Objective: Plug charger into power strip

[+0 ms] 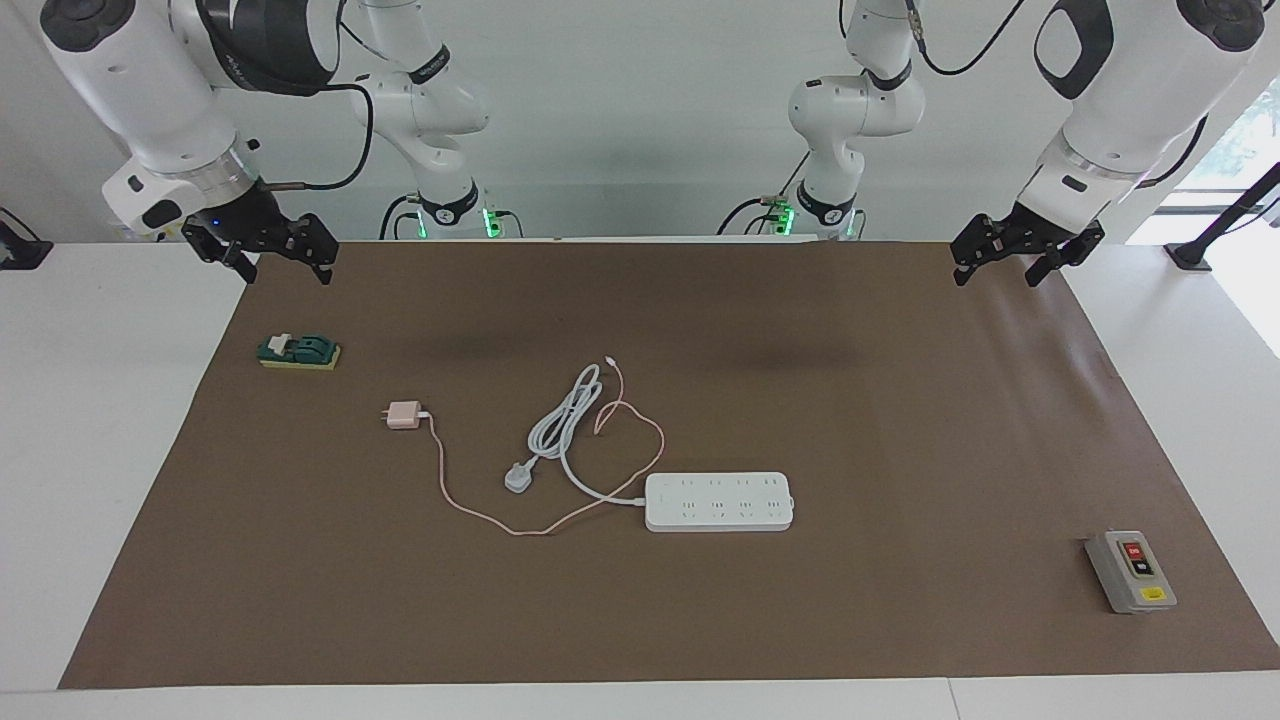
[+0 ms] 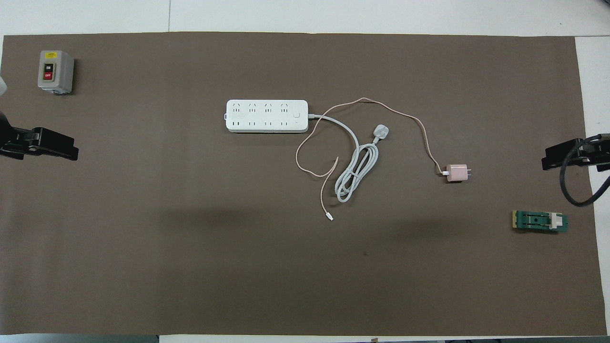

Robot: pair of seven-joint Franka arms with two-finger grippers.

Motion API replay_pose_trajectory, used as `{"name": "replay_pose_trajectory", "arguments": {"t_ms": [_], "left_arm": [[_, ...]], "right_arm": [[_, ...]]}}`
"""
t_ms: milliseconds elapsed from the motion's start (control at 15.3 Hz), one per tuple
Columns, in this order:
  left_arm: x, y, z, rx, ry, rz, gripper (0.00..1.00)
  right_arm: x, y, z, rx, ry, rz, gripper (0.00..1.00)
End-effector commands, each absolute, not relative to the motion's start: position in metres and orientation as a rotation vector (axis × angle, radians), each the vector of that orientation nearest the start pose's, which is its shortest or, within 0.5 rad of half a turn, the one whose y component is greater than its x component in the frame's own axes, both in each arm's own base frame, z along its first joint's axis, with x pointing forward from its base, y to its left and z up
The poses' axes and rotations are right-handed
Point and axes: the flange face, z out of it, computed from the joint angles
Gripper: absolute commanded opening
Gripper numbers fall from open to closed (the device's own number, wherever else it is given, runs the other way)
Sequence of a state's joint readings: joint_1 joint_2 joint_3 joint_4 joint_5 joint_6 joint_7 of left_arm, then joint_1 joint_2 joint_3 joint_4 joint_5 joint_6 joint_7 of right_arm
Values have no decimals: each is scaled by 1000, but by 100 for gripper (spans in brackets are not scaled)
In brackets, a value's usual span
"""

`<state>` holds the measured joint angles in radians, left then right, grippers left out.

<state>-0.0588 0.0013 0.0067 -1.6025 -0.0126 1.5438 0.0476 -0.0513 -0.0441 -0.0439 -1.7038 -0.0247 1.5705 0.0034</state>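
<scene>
The pale-pink charger lies on its side on the brown mat, toward the right arm's end, prongs pointing away from the power strip; it also shows in the overhead view. Its thin pink cable loops across to the white power strip, which lies flat mid-mat with sockets up and also shows from overhead. My right gripper hangs open and empty over the middle of the mat's right edge. My left gripper hangs open and empty over the middle of the mat's left edge. The left arm waits; the right arm moves slowly.
The strip's thick white cord is coiled beside it, ending in a white three-pin plug. A grey box with red and black buttons stands toward the left arm's end. A green block lies below the right gripper.
</scene>
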Motion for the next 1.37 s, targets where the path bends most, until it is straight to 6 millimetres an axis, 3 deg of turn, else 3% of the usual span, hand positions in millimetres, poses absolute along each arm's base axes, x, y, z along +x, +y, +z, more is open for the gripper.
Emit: {"name": "replay_pose_trajectory", "arguments": {"t_ms": [0, 261, 523, 1111, 1307], "left_arm": [[543, -28, 611, -3132, 142, 99, 100], [543, -29, 611, -3132, 144, 99, 100], [543, -29, 611, -3132, 144, 99, 100], [543, -28, 611, -3132, 142, 96, 100], [543, -29, 611, -3132, 144, 99, 100]], "right_arm": [[527, -59, 584, -3138, 427, 115, 100], [527, -59, 581, -3039, 924, 93, 100], [529, -50, 581, -2823, 1450, 37, 100], [527, -42, 580, -2432, 2053, 31, 100], [521, -40, 576, -2416, 2097, 89, 100]]}}
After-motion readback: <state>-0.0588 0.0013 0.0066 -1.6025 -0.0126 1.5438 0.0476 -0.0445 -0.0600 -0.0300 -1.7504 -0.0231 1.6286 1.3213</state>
